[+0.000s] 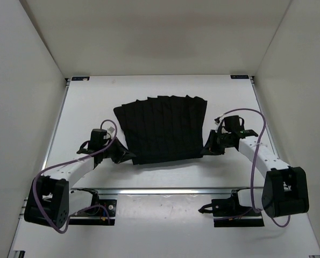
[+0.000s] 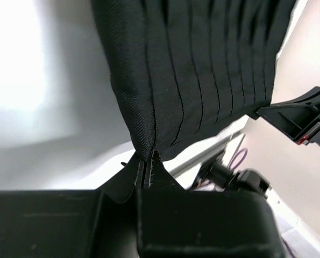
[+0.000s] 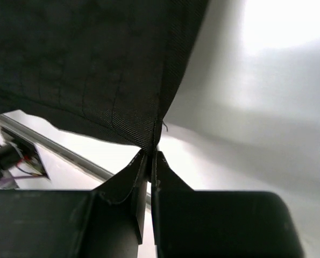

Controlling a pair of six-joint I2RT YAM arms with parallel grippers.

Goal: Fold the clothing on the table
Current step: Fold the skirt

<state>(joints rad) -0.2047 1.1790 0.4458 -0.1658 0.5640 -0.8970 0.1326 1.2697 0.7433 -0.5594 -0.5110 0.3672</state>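
The clothing (image 1: 162, 129) is a black pleated garment spread in the middle of the white table (image 1: 95, 107), its near edge raised between the two arms. My left gripper (image 1: 128, 155) is shut on the garment's near left corner; in the left wrist view the corner of the clothing (image 2: 192, 70) runs down into my left gripper (image 2: 147, 157). My right gripper (image 1: 207, 150) is shut on the near right corner. In the right wrist view the clothing (image 3: 90, 64) hangs above my right gripper (image 3: 150, 155), pinched at its lowest point.
White walls (image 1: 25, 80) enclose the table on three sides. A metal rail (image 1: 165, 190) crosses the table's near part, in front of both arm bases. The other arm's black gripper (image 2: 305, 115) shows at the right of the left wrist view.
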